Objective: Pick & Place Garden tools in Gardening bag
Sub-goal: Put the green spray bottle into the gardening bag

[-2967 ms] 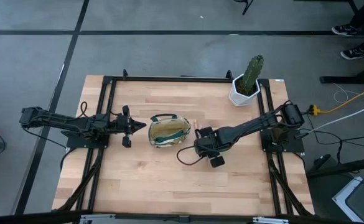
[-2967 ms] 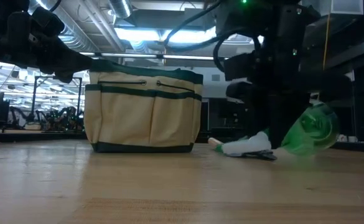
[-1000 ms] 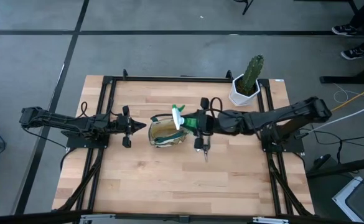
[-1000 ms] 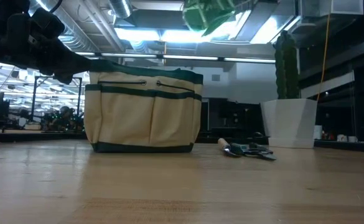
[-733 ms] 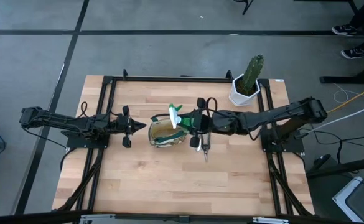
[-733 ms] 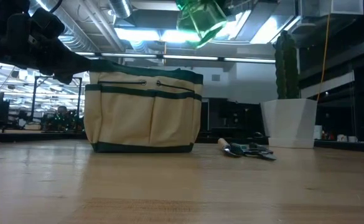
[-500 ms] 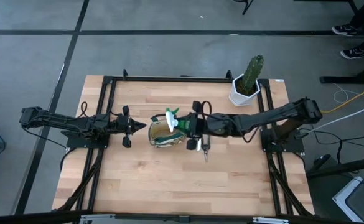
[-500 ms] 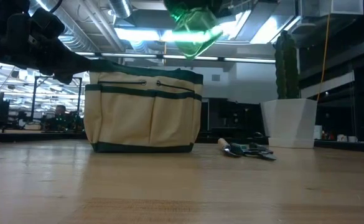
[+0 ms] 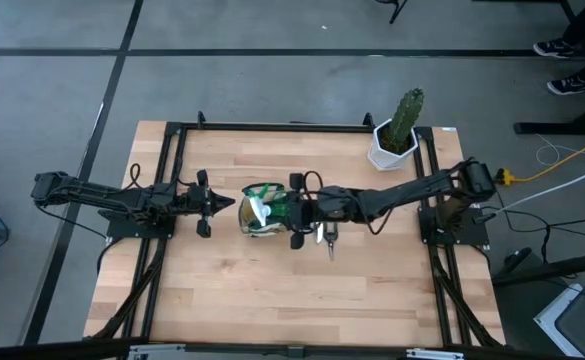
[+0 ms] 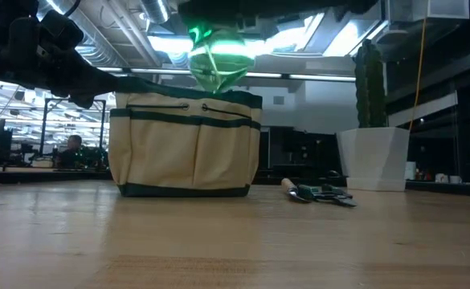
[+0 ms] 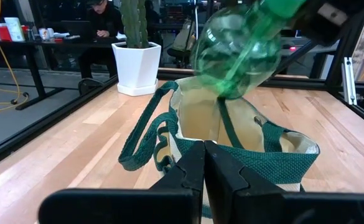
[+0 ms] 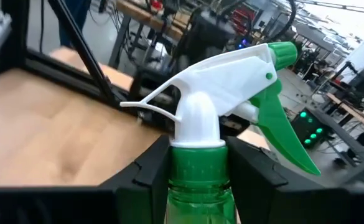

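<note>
At the centre of the high view, the right gripper (image 9: 294, 212) reaches across from the right side of the frame and is clamped on the neck of a green spray bottle (image 9: 270, 208), holding it over the open mouth of the gardening bag (image 9: 255, 226). In the right wrist view the two dark fingers (image 12: 145, 173) press against either side of the bottle's green neck, just under its white trigger head (image 12: 216, 87) with a green nozzle and lever. In the low view the bottle's translucent green body (image 10: 216, 54) hangs at the upper middle of the frame, its bottom just above the bag's dark green rim; whether it touches the fabric cannot be told. The bag (image 10: 185, 143) stands upright on the wooden table (image 10: 235, 241), left of centre. To its right, in the lower middle of that frame, a trowel with a pale wooden handle (image 10: 315, 193) lies flat on the table, with the white pot holding a cactus (image 10: 373, 156) behind it.

The left gripper (image 9: 215, 204) waits just left of the bag, its fingers (image 11: 188, 174) pressed together and holding nothing, pointed at the bag's green strap (image 11: 145, 134).
</note>
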Motion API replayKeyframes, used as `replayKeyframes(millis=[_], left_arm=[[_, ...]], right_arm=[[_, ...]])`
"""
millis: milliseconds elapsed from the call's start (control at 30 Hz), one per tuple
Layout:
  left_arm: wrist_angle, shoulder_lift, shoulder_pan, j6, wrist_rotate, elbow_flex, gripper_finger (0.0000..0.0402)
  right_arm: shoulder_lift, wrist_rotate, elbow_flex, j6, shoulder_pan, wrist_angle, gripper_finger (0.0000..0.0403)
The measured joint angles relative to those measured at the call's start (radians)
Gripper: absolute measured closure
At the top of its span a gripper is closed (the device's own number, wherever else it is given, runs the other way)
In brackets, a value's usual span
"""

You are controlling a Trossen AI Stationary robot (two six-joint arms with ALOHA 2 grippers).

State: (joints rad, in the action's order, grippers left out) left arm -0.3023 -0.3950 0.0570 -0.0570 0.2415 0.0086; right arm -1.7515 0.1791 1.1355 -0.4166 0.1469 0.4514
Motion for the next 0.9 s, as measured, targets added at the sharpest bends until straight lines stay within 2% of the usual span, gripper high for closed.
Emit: replayKeyframes(millis=[233, 367, 467, 900], left_arm=[[0.000, 0.000, 0.000, 0.000, 0.000, 0.000, 0.0398], [0.000, 0.000, 0.000, 0.000, 0.000, 0.000, 0.0398], [0.000, 0.000, 0.000, 0.000, 0.000, 0.000, 0.0398], [0.000, 0.000, 0.000, 0.000, 0.000, 0.000, 0.0398]], right_arm=[[-0.032, 0.000, 0.000, -0.058, -0.023, 0.007, 0.0267], [-0.032, -0.002, 0.000, -0.094, -0.024, 0.087, 0.0267], [-0.032, -0.040, 0.000, -0.090, -0.025, 0.108, 0.0267], [-0.032, -0.052, 0.000, -0.070, -0.035, -0.058, 0.0267]])
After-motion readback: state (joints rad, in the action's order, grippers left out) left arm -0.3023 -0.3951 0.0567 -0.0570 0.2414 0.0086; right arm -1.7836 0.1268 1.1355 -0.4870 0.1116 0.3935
